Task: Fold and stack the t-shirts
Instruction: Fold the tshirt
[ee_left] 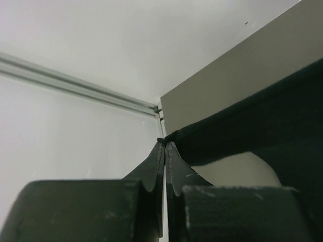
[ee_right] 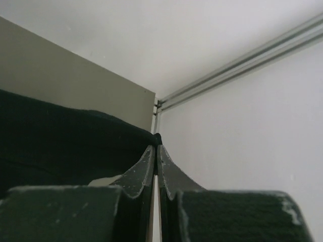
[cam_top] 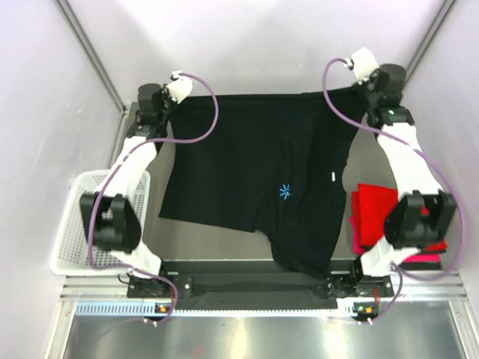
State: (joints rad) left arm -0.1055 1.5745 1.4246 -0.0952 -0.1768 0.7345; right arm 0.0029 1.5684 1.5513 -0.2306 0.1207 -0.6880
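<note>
While both arms reach to the far side of the counter [cam_top: 224, 239], a black t-shirt [cam_top: 247, 157] is stretched between them by its far edge. The left jaws are pressed together on the cloth's far-left corner. In the left wrist view the two fingertips [ee_left: 171, 151] meet with a thin fold of black fabric pinched at their very tip. The right jaws are likewise closed on the far-right corner, the fabric caught where the fingertips [ee_right: 166, 156] touch. Between the two grips the edge runs nearly straight and taut.

From that edge the shirt spreads toward the arm bases, covering most of the counter's middle. A small light-blue mark [cam_top: 285, 192] sits on its chest, right of centre. The near hem runs slantwise, and the shirt's right part trails furthest, reaching the dark rail [cam_top: 247, 284] between the arm bases. In the left wrist view a pale gap shows under the cloth just beside the grip, so there the fabric is lifted off the surface.

At the right of the counter, just beside the black shirt, lies a folded red t-shirt [cam_top: 372, 206], partly hidden by the right arm [cam_top: 404, 161]. A strip of magenta t-shirt [cam_top: 428, 257] shows at its near edge, touching it. A white mesh basket [cam_top: 71, 224] stands at the counter's left side, with the left arm [cam_top: 131, 168] passing over it.
</note>
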